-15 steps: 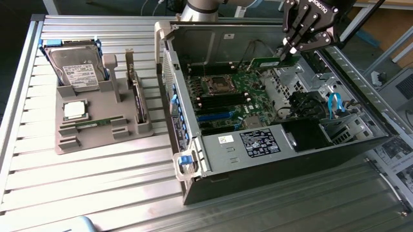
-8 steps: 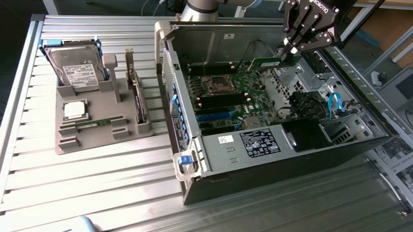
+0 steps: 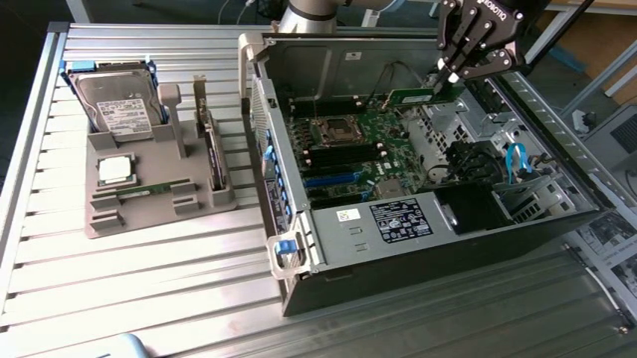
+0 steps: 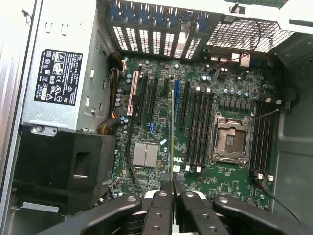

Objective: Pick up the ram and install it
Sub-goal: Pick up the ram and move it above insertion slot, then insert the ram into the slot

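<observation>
My gripper hangs over the far side of the open computer case, shut on the ram, a thin green stick held above the motherboard. The wrist view has the ram edge-on as a thin line running out from between the black fingertips. There it lines up among the expansion slots, left of the black memory slots. Beside these slots lies the processor socket. A twin green stick lies in the grey holder on the table at the exterior view's left.
The grey holder also carries a hard drive, a square silver processor chip and an upright expansion card. Inside the case are the power supply, a black shroud, cables and a heatsink.
</observation>
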`<control>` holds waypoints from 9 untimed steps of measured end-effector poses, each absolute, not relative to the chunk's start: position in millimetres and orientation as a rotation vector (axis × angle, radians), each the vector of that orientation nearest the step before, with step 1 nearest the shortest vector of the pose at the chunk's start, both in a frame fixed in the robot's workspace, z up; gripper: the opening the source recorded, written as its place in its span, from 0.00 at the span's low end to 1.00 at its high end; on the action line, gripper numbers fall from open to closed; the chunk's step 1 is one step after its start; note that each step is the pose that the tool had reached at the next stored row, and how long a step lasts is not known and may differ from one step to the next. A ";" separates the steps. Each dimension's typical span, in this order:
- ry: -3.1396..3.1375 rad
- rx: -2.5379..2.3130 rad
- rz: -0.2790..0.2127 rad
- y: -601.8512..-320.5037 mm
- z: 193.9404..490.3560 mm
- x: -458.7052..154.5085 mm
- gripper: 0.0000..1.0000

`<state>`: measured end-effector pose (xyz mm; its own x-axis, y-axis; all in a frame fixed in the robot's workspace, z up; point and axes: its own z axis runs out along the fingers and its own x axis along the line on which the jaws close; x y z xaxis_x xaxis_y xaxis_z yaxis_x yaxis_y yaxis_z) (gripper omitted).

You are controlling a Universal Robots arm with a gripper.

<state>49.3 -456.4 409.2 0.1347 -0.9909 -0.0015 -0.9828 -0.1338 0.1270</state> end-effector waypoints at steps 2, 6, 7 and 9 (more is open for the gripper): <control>-2.002 2.293 -0.129 -456.4 409.2 49.3 0.13; -2.007 2.299 -0.117 -456.5 409.0 49.3 0.13; -2.016 2.309 -0.096 -456.5 408.8 49.3 0.13; -2.027 2.321 -0.068 -456.4 408.6 49.3 0.13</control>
<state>49.3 -456.4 408.6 0.1346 -0.9909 0.0055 -0.9883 -0.1338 0.0736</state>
